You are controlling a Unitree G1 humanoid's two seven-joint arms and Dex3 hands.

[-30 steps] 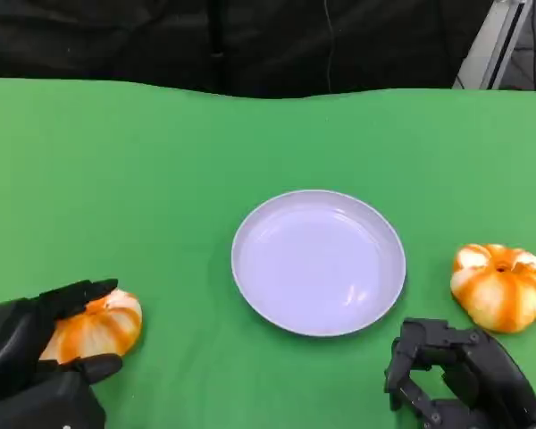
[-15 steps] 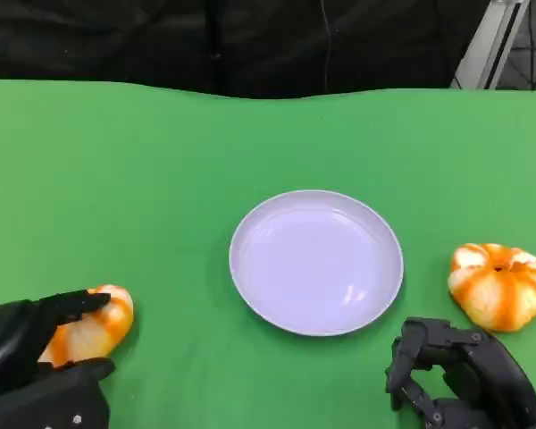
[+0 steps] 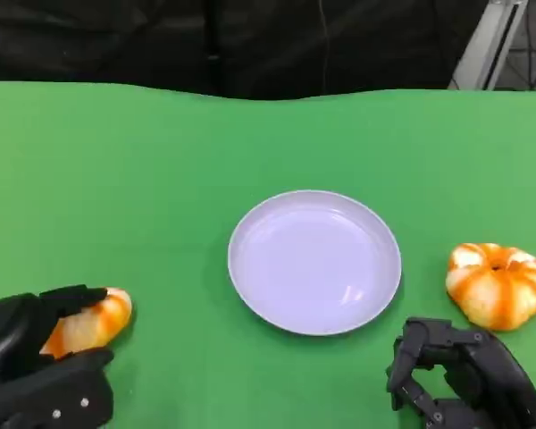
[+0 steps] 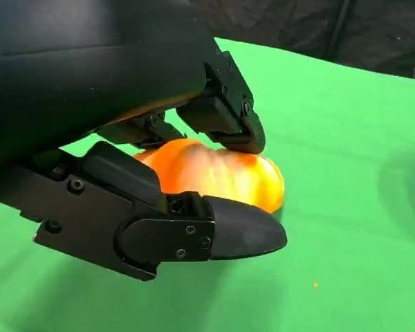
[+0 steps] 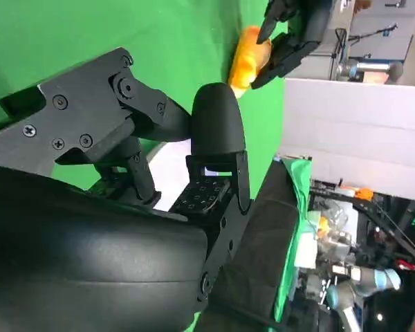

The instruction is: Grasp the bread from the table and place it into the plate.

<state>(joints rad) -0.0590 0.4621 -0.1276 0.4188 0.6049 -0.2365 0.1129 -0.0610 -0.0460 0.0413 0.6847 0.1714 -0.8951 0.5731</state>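
An orange-and-white pumpkin-shaped bread point(image 3: 91, 322) sits at the near left of the green table, and my left hand point(image 3: 31, 366) is open around it, with the fingers above and the thumb below. The left wrist view shows the same bread point(image 4: 225, 173) between open black fingers point(image 4: 228, 117), just above the cloth. The empty white plate point(image 3: 314, 262) lies at the table's centre, to the right of that hand. My right hand point(image 3: 460, 380) rests at the near right with its fingers curled in on nothing. In the right wrist view, the right hand point(image 5: 131, 173) is in front and that bread point(image 5: 245, 52) is far off.
A second orange-and-white bread point(image 3: 498, 286) lies to the right of the plate, just beyond my right hand. Green cloth point(image 3: 161, 161) covers the table, with open room behind and left of the plate. A dark backdrop runs along the far edge.
My left hand has moved down, still open, around the bread and drawn it slightly left and toward me. The right hand and the plate have stayed put.
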